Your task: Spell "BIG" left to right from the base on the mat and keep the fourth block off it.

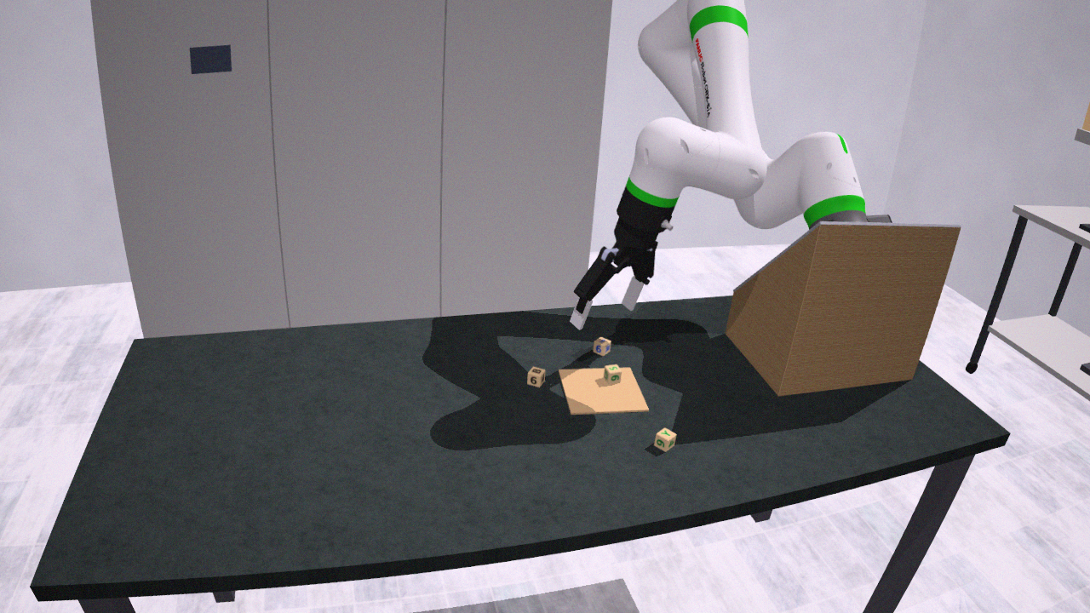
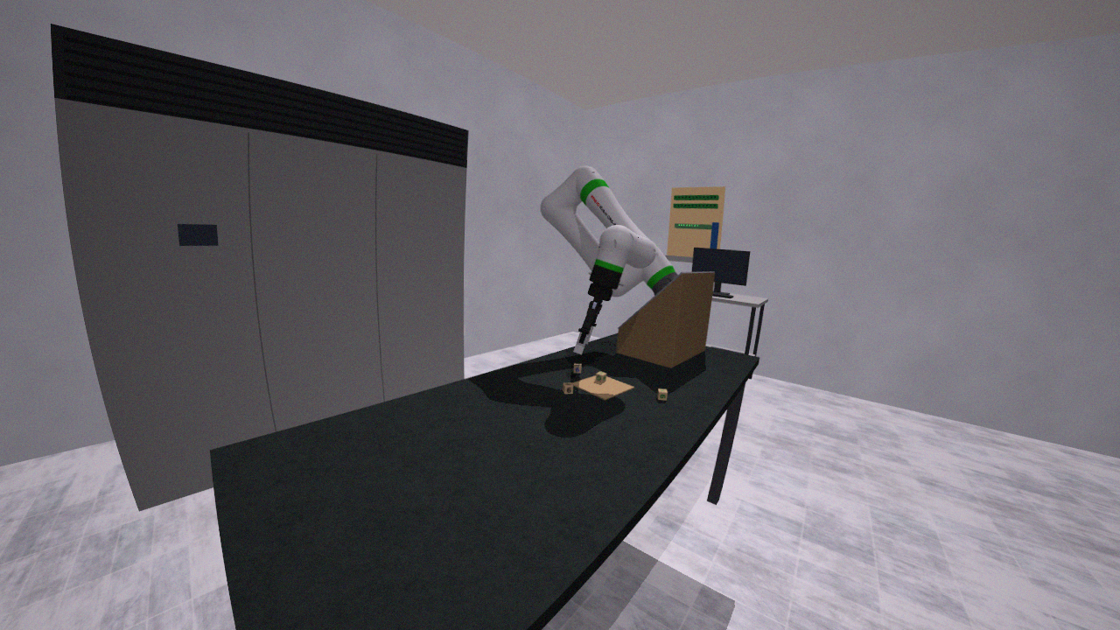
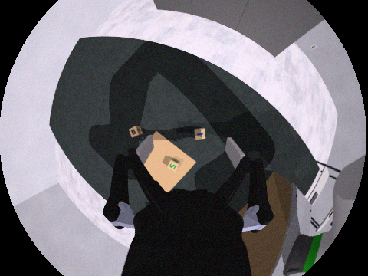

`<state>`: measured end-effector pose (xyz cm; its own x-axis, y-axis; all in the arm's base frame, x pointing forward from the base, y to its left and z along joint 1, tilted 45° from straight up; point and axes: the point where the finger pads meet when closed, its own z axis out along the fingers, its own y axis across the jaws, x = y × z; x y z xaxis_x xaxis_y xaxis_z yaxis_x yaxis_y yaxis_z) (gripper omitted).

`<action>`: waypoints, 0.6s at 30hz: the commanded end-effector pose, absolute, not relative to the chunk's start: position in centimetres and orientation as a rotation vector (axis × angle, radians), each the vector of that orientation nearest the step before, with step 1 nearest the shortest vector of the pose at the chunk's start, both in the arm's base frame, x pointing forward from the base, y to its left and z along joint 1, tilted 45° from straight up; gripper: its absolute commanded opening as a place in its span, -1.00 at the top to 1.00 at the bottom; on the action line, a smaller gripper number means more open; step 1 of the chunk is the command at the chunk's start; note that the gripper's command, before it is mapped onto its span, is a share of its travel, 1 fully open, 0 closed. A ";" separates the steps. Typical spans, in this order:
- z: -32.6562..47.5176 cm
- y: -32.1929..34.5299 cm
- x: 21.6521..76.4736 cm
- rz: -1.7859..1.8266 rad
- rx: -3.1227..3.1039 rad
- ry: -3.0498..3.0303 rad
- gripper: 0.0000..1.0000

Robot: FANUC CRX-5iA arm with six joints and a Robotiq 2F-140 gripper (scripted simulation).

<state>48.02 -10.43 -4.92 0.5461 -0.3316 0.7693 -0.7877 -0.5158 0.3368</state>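
A tan mat [image 1: 603, 389] lies flat on the dark table. One block with green markings [image 1: 612, 373] sits on the mat near its far right corner; it also shows in the wrist view [image 3: 172, 162]. A block with blue markings [image 1: 602, 346] lies on the table just behind the mat. A block with dark markings [image 1: 536, 375] lies left of the mat. A fourth block with green markings [image 1: 665, 438] lies in front of the mat to the right. I cannot read the top letters. My gripper [image 1: 605, 310] is open and empty, above and behind the blue-marked block.
A big slanted cardboard box [image 1: 838, 300] stands on the table right of the mat, near the arm's base. Grey cabinets stand behind the table. A rack with shelves [image 1: 1052, 297] stands off the table at the far right.
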 end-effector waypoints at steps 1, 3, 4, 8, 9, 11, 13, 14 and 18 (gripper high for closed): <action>-5.0 -8.8 48.2 0.835 2.048 -1.072 -1.00; -5.2 -7.9 48.2 0.831 2.037 -1.137 -1.00; -5.3 -7.4 48.1 0.828 2.031 -1.169 -1.00; -5.5 -6.5 48.0 0.821 2.019 -1.234 -1.00; -6.0 -4.9 47.7 0.807 2.001 -1.329 -1.00; -6.2 -3.9 47.5 0.797 1.991 -1.382 -1.00; -6.6 -2.7 47.2 0.782 1.978 -1.444 -1.00; -6.8 -2.1 47.0 0.774 1.971 -1.476 -1.00; -7.2 -0.6 46.6 0.753 1.956 -1.545 -1.00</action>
<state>46.99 -2.13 -6.87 0.2390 -0.6445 0.7263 -0.9615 -0.2616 0.0842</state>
